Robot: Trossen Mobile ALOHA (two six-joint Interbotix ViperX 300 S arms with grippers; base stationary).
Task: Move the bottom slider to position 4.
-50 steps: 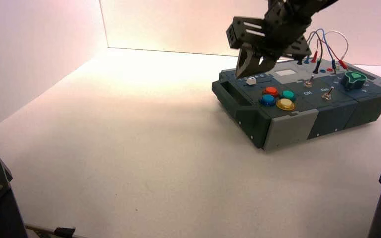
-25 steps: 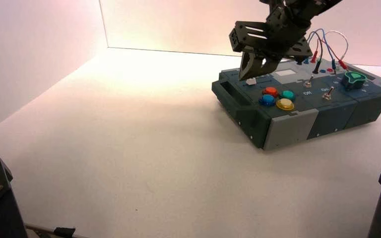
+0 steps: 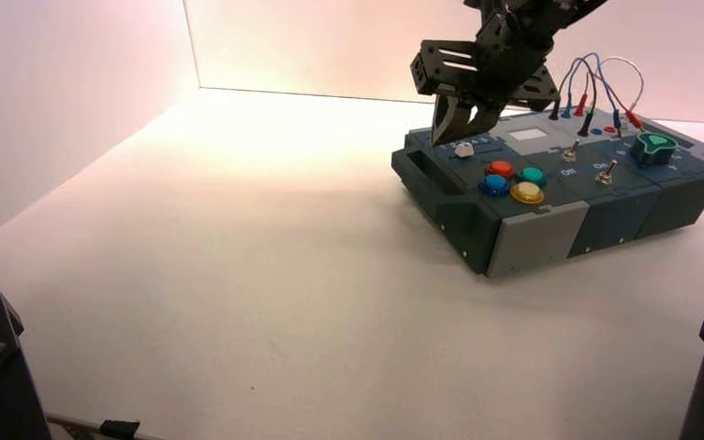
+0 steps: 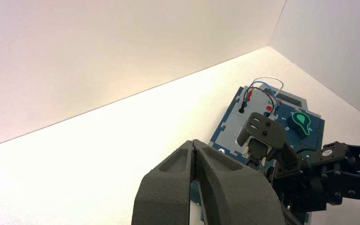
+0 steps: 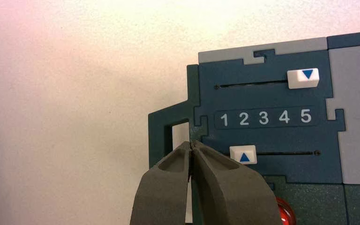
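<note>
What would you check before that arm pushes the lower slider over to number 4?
1. Right gripper shut, so it can push: ok.
2. Fingertips beside the bottom slider, on its low-number side: ok, though they look a little off the track line.
3. Slider not yet at 4: ok to move; it sits near 2.
4. Track free toward 4: ok.
5. Top slider, at 5, out of the way: ok.
6. Left gripper shut and away from the box: ok.
</note>
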